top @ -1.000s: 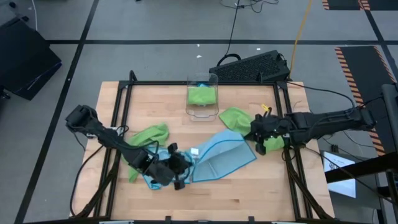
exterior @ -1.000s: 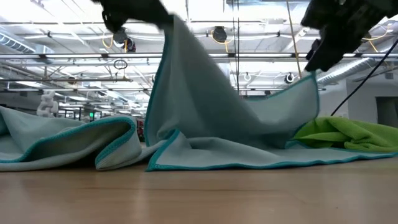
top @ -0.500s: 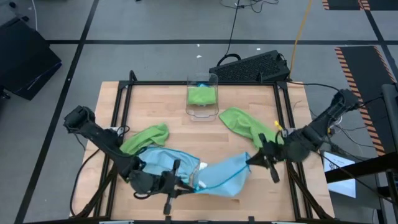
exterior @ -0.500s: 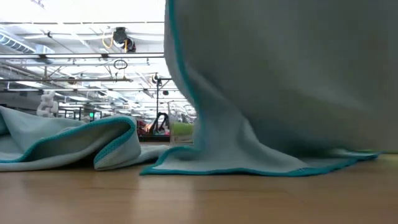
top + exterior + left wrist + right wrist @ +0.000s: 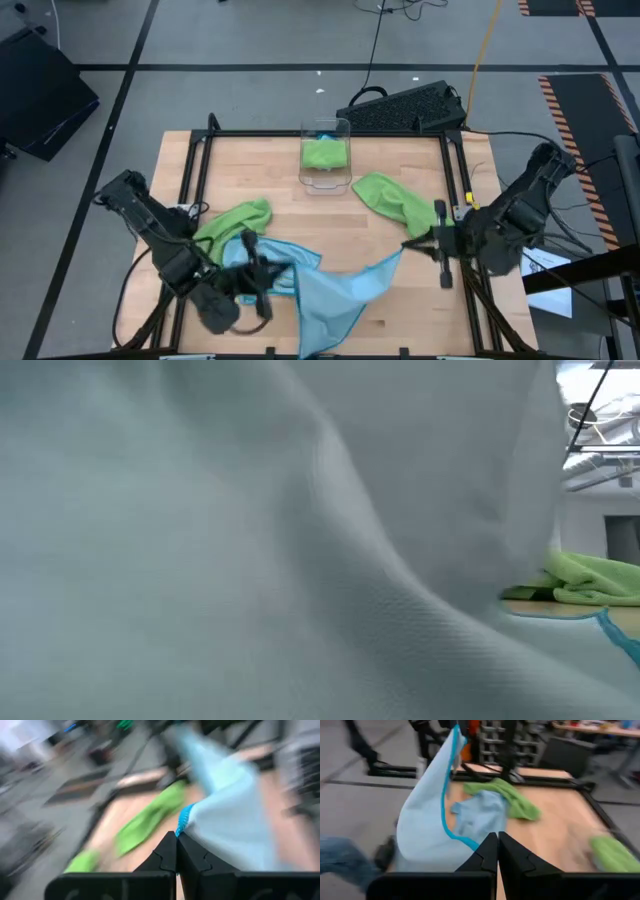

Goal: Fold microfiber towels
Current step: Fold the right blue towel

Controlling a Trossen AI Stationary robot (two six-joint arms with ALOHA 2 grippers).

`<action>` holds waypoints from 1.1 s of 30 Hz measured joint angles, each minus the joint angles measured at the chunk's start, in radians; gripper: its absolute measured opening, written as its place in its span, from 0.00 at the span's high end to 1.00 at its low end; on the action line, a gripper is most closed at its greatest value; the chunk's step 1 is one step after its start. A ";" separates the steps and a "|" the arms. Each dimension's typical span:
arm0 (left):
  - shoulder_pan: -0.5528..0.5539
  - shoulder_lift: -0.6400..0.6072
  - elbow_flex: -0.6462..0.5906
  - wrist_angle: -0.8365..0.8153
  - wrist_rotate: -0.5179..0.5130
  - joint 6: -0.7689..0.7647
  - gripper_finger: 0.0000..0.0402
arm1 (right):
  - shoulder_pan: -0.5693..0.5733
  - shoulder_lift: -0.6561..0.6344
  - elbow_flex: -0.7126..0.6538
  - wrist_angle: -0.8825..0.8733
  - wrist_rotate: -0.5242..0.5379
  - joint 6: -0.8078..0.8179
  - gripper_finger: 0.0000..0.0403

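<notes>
A light blue microfiber towel [image 5: 335,290] with a teal hem hangs spread between my two shut grippers over the table's near half; it fills most of the low view [image 5: 250,540]. My left gripper [image 5: 268,281] has its left end, my right gripper [image 5: 406,246] its right end. A second light blue towel [image 5: 482,817] lies crumpled on the table beside a lime green towel [image 5: 236,219]. Another green towel [image 5: 395,200] lies at the right. My left gripper pinches a corner of the light blue towel at its teal hem [image 5: 183,821] between its two fingers. The fingers come slanting from the table's left. The cloth hangs away from them. My right gripper pinches the towel's teal-hemmed edge [image 5: 466,843] between its two fingers, coming slanting from the table's right. The cloth rises and billows away from the fingertips, sagging toward the other gripper.
A clear plastic bin [image 5: 326,155] at the table's far middle holds a green cloth. A black frame [image 5: 452,200] runs along the table's sides. A dark keyboard-like case [image 5: 405,108] lies beyond the far edge.
Both grippers have risen, the right one drawing toward the near edge, the left one toward the left, the right arm swinging out to the right. The blue towel has been lifted off the table and spread between them, and now hangs before the low camera.
</notes>
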 joint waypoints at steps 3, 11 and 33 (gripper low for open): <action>0.052 -0.004 0.000 -0.300 -0.041 -0.250 0.99 | -0.050 -0.033 -0.042 -0.065 0.019 0.042 1.00; 0.222 -0.004 -0.082 -0.726 -0.059 -0.659 0.99 | -0.160 -0.103 -0.205 -0.045 0.015 0.100 1.00; 0.149 -0.003 -0.126 -0.404 0.153 -0.461 0.98 | -0.233 -0.120 -0.570 0.326 -0.237 0.068 1.00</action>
